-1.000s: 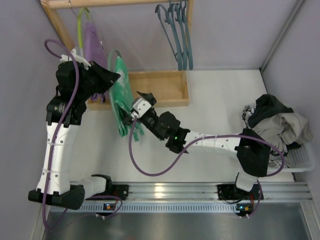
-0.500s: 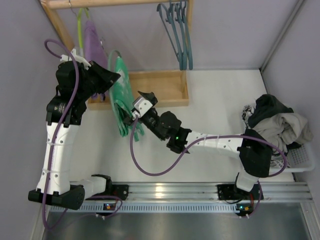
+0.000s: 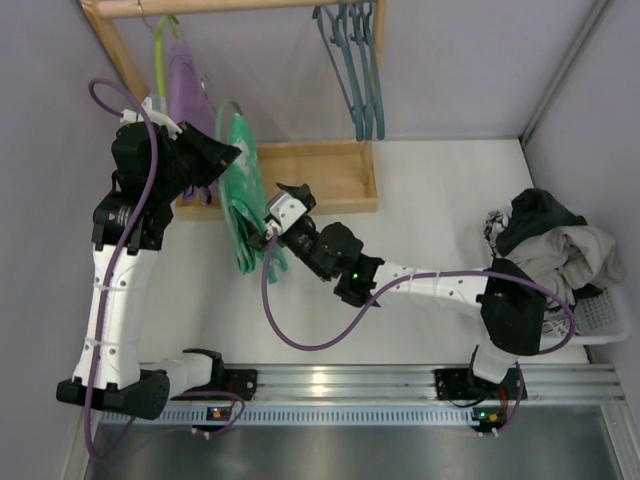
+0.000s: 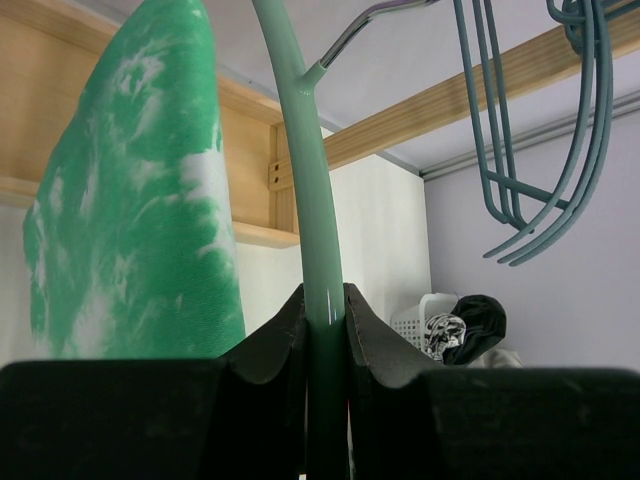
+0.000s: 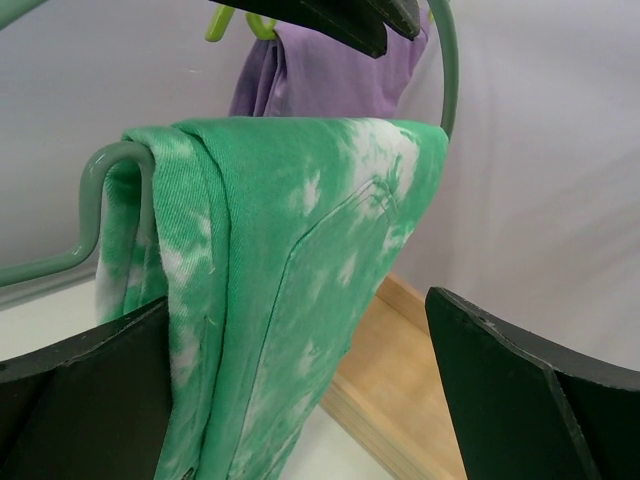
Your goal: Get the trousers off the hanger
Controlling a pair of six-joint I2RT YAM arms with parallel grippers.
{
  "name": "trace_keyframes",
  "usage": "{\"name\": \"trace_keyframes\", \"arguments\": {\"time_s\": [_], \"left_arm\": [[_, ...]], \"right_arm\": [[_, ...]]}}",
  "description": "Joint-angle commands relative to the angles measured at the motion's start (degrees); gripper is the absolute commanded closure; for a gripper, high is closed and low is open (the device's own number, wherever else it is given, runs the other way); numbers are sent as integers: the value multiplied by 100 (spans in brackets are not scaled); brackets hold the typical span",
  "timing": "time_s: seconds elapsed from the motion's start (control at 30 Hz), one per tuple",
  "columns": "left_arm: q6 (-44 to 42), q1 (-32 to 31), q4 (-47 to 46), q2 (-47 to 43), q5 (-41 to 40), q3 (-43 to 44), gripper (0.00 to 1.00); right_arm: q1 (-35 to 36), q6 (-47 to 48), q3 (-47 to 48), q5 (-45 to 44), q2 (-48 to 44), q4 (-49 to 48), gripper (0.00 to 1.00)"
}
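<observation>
Up at ten o'clock, the green trousers (image 5: 300, 250) hang on the hanger (image 4: 300, 150) that the left gripper (image 4: 325, 300) pinches. The right gripper (image 5: 300, 390), wide open beside them, has hardly moved, so no pull yet.

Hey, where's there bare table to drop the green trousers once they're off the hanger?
Widest bare table lies between the wooden rack base and the laundry heap, beyond the right arm. A narrower strip runs between that arm and the near rail. The far-left corner is crowded: green trousers, hanger, left arm.
</observation>
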State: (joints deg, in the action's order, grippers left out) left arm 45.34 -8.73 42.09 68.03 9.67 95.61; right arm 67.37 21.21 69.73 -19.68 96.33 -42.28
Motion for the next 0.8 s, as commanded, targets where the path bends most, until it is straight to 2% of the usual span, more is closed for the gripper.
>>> {"name": "trace_keyframes", "arguments": {"time_s": [0.0, 0.77], "left_arm": [[71, -23, -1097, -150, 123, 423, 100], [115, -23, -1097, -97, 167, 432, 100]], "right_arm": [[21, -152, -4, -211, -335, -149, 1], [13, -478, 207, -255, -335, 132, 0]]}}
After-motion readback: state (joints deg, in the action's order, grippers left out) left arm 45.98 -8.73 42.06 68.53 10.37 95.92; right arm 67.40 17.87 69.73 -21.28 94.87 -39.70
